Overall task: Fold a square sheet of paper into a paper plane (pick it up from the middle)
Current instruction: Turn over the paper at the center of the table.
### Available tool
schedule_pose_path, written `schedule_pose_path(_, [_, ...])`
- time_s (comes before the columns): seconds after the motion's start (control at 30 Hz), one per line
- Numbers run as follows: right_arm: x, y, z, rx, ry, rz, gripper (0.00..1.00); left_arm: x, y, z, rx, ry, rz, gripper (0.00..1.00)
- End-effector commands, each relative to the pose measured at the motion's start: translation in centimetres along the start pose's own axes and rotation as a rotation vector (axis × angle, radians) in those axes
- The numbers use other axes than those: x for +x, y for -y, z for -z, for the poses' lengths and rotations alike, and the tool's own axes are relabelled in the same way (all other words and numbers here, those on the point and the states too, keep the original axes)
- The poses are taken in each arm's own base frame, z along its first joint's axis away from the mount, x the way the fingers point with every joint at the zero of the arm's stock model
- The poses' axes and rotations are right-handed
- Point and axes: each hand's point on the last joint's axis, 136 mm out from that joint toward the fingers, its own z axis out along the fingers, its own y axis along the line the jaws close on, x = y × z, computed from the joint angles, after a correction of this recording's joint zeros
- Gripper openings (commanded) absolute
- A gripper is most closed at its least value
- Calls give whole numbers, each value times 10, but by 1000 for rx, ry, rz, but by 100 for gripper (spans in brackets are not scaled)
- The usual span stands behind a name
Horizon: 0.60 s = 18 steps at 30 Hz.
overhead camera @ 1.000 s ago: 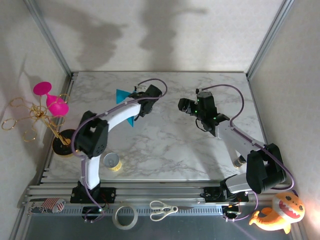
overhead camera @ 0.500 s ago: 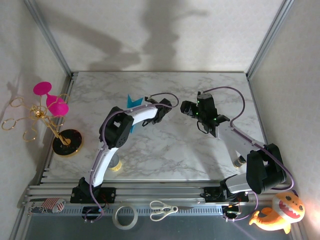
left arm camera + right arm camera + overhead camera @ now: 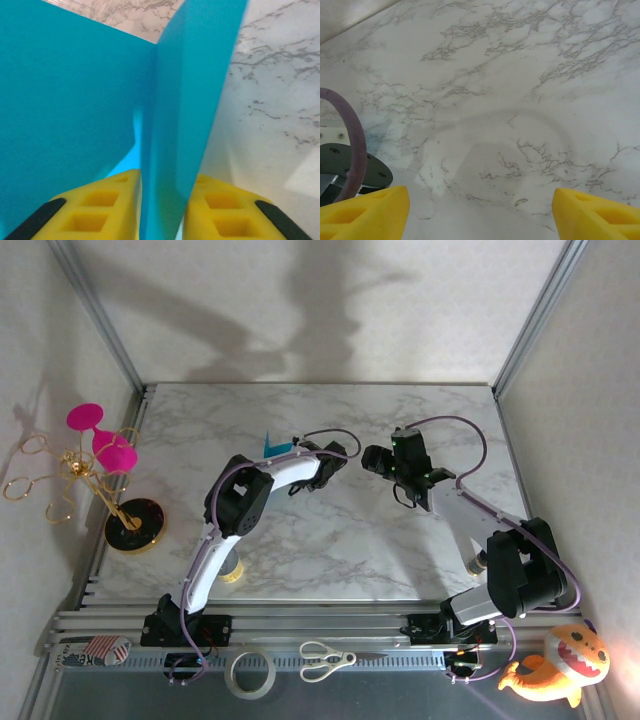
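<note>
The square sheet of paper [image 3: 75, 100] is teal-blue and folded into two upright flaps that meet at a crease. The crease runs down between my left gripper's [image 3: 162, 177] yellow fingers [image 3: 107, 200], which stand narrowly apart with the fold touching both. In the top view only a teal corner of the paper [image 3: 272, 447] sticks out behind the left forearm. Whether it has a paper plane's shape I cannot tell. My right gripper [image 3: 373, 458] hovers open just right of the left wrist, with bare marble between its fingers [image 3: 590, 210].
Pink glasses on a gold stand [image 3: 100, 450] stand at the table's left edge. A small yellow can sits by the left arm's base. Scissors [image 3: 322, 660] and a tape ring [image 3: 250, 672] lie on the front rail, and a plush toy [image 3: 555, 660] lies at the right.
The left arm came down toward the table, carrying the paper, and its jaws parted a little. Less of the paper shows from above. The right gripper has hardly moved.
</note>
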Motion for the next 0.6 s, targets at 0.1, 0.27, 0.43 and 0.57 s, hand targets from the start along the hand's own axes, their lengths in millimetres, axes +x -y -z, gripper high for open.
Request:
schedule_pose_path(0.1, [-14,3,4,13,37,-67,76,-3,43,25,309,-43,174,33])
schedule_pose_path(0.27, [-18,10,8,7,58,-110,76,-20,50,62,526,-22,293,37])
schedule_pose_path(0.43, [-18,15,8,4,62,-135,76,-25,58,115,829,-32,409,44])
schedule_pose_path(0.57, [-14,16,6,-16,47,-150,76,-15,58,159,1101,-59,486,48])
